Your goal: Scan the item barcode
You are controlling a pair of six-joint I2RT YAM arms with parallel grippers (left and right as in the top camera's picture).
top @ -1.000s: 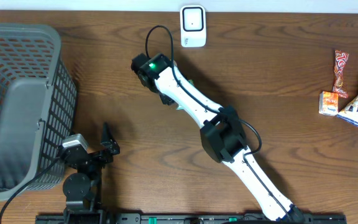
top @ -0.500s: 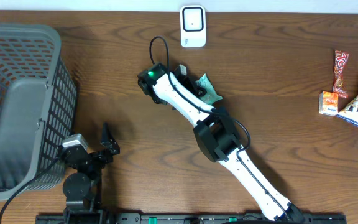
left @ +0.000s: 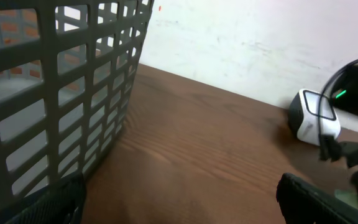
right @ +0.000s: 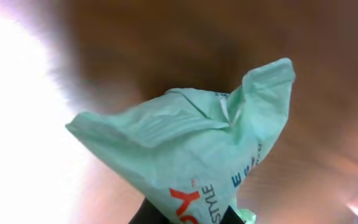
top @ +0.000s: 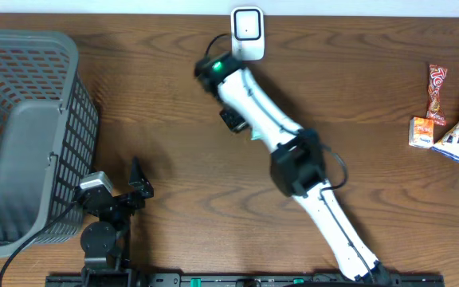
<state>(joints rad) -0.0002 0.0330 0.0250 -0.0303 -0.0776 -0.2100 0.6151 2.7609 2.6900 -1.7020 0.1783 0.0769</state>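
Note:
The item is a crumpled mint-green packet (right: 185, 149) with red and blue print, and it fills the right wrist view. My right gripper (right: 188, 216) is shut on its lower end, a black finger showing on each side. From overhead only a corner of the packet (top: 255, 134) peeks out under the right arm, a little below the white scanner (top: 247, 33) at the table's back edge. No barcode can be made out on the side I see. My left gripper (top: 140, 182) rests open at the front left, holding nothing, its fingers (left: 316, 199) wide apart.
A large grey mesh basket (top: 22, 135) fills the left side, close to the left gripper. Several snack packs (top: 437, 92) lie at the far right. In the left wrist view the scanner (left: 312, 115) stands ahead to the right, well away from the basket wall (left: 61, 93).
The right gripper closed on the packet, and the arm then shifted a little sideways with it. The left arm has not moved.

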